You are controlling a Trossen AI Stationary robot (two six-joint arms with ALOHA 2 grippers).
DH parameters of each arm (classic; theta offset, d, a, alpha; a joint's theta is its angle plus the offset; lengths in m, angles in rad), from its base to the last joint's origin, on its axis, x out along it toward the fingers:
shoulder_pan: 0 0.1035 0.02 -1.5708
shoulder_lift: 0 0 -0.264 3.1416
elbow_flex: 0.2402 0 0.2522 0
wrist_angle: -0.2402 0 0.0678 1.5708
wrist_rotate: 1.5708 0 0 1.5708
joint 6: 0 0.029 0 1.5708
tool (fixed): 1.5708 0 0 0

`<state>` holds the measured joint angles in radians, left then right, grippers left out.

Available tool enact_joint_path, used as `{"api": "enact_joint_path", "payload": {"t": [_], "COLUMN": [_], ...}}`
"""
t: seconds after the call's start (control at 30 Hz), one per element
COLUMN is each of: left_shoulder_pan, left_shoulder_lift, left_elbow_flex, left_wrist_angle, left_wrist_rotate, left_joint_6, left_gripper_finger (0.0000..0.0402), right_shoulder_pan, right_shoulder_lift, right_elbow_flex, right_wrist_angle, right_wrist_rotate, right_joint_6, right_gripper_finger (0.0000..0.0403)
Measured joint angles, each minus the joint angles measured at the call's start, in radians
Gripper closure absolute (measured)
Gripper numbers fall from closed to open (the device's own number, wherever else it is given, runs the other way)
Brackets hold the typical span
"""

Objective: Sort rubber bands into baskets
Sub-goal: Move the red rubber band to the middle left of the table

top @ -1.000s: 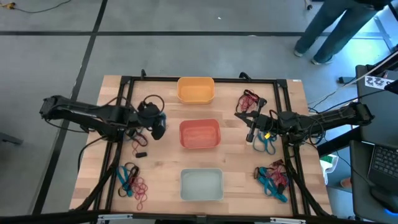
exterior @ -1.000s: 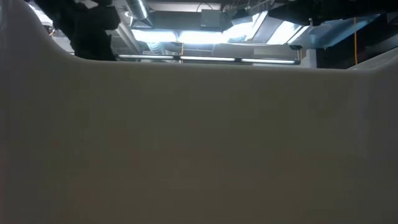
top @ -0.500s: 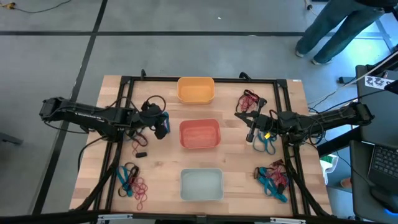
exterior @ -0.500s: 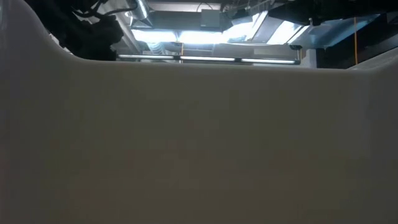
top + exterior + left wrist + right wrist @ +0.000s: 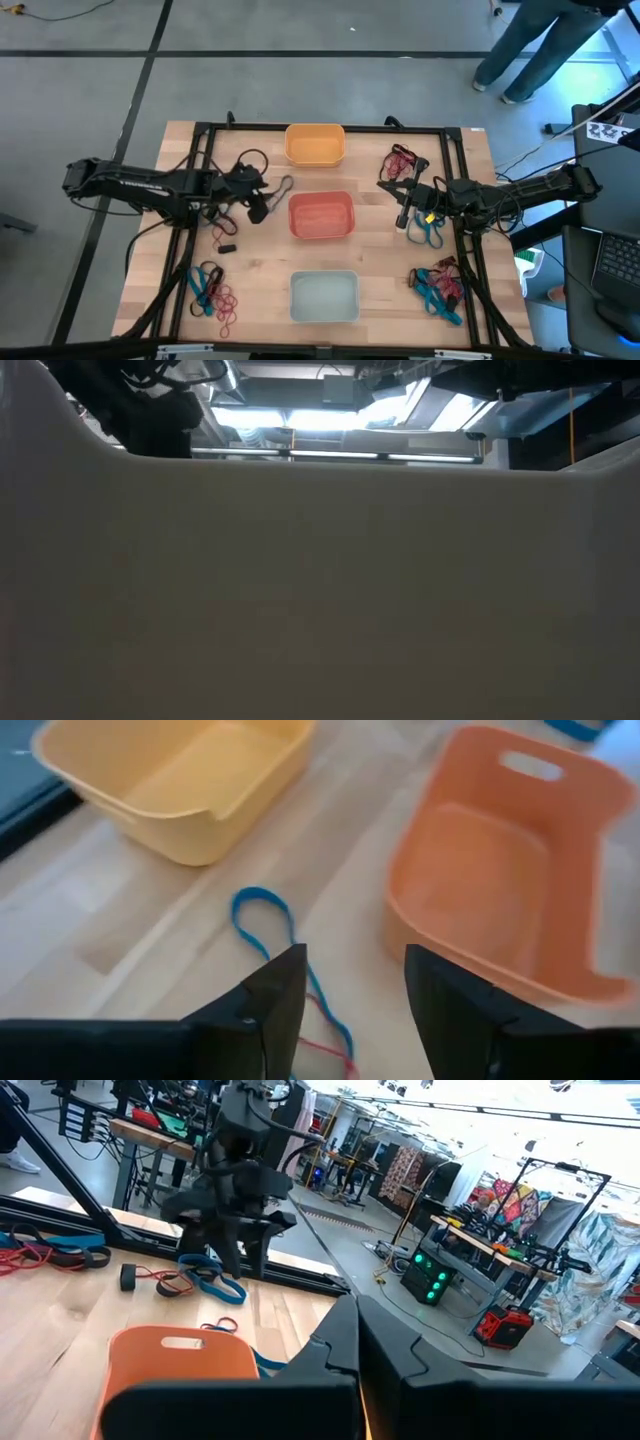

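Where left end effector gapes, blue rubber band beneath

Dark jointed arms, looped black cables

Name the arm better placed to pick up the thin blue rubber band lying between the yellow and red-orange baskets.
Left: its open left gripper hovers just over the blue rubber band; the shut right gripper sits beyond the red-orange plastic basket.

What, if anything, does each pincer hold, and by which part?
Nothing is held. The left pincer stands open above a blue rubber band lying on the table beside the red-orange basket. The right pincer is shut, empty.
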<state>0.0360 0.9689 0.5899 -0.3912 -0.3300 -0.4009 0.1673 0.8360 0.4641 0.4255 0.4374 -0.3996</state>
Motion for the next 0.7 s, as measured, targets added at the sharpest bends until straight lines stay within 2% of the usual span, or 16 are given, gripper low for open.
{"api": "enact_joint_path", "payload": {"t": [0.1,0.3,0.7], "left_shoulder_pan": [-0.024,-0.088,-0.163], "left_shoulder_lift": [0.000,0.031,0.248], "left_elbow_flex": [0.006,0.006,0.006], "left_wrist_angle": [-0.024,-0.111,-0.124], "left_wrist_rotate": [0.044,0.050,0.044], "left_joint_6": [0.008,0.015,0.022], "left_gripper_finger": [0.0236,0.0249,0.0266], "right_shoulder_pan": [0.000,0.000,0.000], "right_shoulder_lift": [0.000,0.000,0.000], "right_elbow_flex": [0.000,0.000,0.000], "right_wrist_angle": [0.000,0.000,0.000], "right_wrist_rotate": [0.000,0.000,0.000], "right_joint_6": [0.000,0.000,0.000], "right_gripper_finger": [0.0402,0.0402,0.0402]}}
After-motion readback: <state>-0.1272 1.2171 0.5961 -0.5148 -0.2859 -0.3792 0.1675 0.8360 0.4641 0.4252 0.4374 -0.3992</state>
